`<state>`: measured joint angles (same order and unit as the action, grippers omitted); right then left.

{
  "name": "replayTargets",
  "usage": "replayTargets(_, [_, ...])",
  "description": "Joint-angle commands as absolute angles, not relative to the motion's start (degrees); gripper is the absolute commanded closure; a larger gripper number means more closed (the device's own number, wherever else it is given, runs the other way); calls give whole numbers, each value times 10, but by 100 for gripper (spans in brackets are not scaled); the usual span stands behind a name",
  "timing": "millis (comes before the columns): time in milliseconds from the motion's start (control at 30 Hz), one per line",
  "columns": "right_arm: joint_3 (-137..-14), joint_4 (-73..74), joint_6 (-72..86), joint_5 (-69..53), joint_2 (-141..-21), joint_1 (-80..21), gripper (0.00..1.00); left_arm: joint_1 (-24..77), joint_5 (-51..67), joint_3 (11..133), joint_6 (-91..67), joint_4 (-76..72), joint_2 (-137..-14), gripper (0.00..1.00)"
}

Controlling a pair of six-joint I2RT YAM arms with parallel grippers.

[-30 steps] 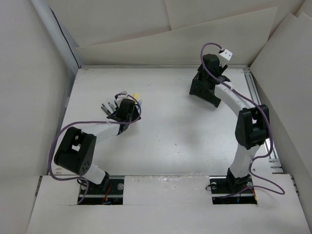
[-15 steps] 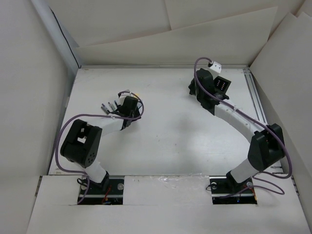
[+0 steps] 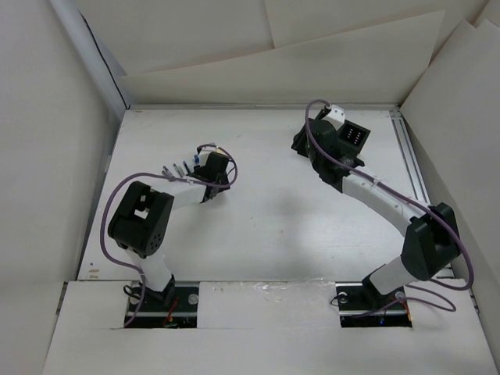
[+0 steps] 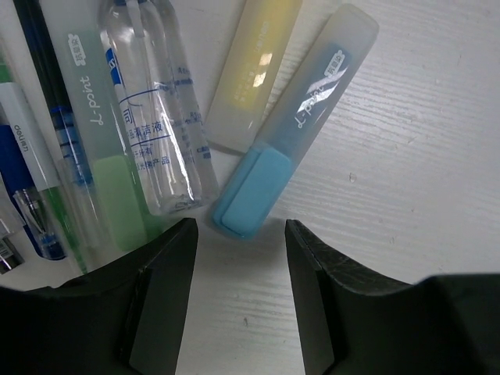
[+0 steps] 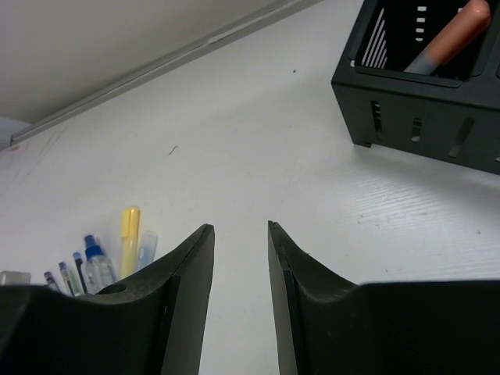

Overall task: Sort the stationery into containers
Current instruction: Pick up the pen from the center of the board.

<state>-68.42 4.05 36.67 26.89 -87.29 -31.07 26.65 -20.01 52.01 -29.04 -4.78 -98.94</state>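
A: Step in hand?

B: Picking the blue highlighter [image 4: 293,133] out of the stationery pile [image 3: 178,168], toward the left edge of the counter [image 3: 273,203], far half. Empty left gripper [image 4: 240,234] partly open, straddling the cap end.

A: Advice for a clean grab?

B: Lower straight, then close across the cap's body rather than its very end; likely to squirt out otherwise. Stay clear of the clear bottle [image 4: 160,117] and the yellow highlighter [image 4: 254,70], both just beside.

A: And the drop?

B: Into the black container [image 5: 422,109] near the far right corner, orange marker [image 5: 453,39] already inside one compartment. Empty right gripper [image 5: 238,234] parted, near that box.
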Motion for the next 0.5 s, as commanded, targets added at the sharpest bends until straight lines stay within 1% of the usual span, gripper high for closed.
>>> replayTargets(0, [-679,6,358,254,-842,-320,60,271,-223,549,-284,-32,-992,54])
replayTargets(200, [-679,1,358,249,-831,-325,59,271,-240,572,-279,-14,-1015,54])
replayTargets(267, [-679,1,352,249,-831,-330,56,271,-240,577,-273,-14,-1020,54])
replayTargets(333, [-679,1,352,243,-831,-330,56,271,-240,577,-273,-14,-1020,54])
replayTargets(367, [-679,-4,352,243,-826,-330,53,271,-240,577,-266,-14,-1026,56])
replayTargets(400, [-679,-4,352,243,-826,-330,53,271,-234,584,-265,-19,-1026,58])
replayTargets(467, [-679,-4,352,243,-826,-336,50,271,-228,584,-260,-19,-1026,62])
